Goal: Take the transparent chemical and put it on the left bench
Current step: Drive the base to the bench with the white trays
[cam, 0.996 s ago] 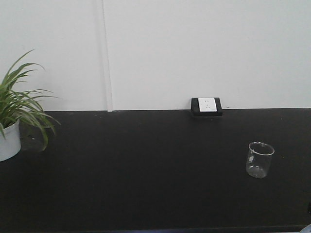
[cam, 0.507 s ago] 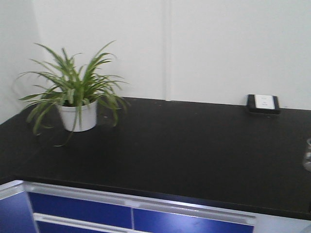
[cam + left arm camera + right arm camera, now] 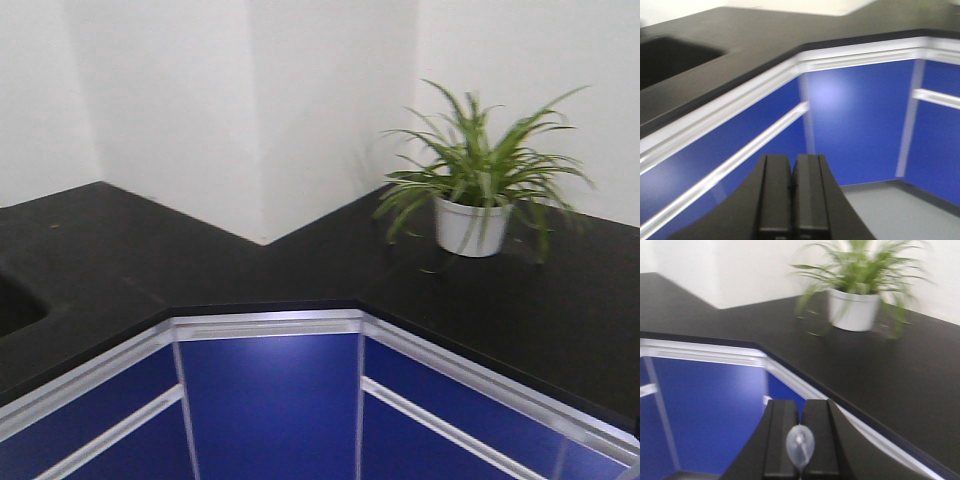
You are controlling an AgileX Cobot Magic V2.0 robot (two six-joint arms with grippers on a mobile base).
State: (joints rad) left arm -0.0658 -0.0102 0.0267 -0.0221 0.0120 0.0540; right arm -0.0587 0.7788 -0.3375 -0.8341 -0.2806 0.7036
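None of the three views shows the small clear glass beaker, so its place cannot be told from them; the wide bench with the white bins is out of sight too.

The left claw [image 3: 792,162] is clenched, its two black fingers pressed flat together with nothing between them. It hangs in front of the glossy blue cabinet fronts [image 3: 270,400], below the bench edge and above a strip of grey floor [image 3: 900,210].

The right claw [image 3: 800,407] is likewise drawn closed, with only a thin slit between its fingers. A small pale translucent drop-shaped blob [image 3: 800,445] sits over that slit. What it is, and whether it is gripped, cannot be told. This claw is near the bench edge.

The matt black bench [image 3: 300,260] bends around an inner corner of the white wall [image 3: 170,100]. Pale metal rails [image 3: 420,405] run across the blue fronts beneath it.

On the right stretch of the bench, near the wall, stands a green spider plant in a white pot [image 3: 470,225]. At the far left a dark sunken recess [image 3: 15,300] is cut into the top.
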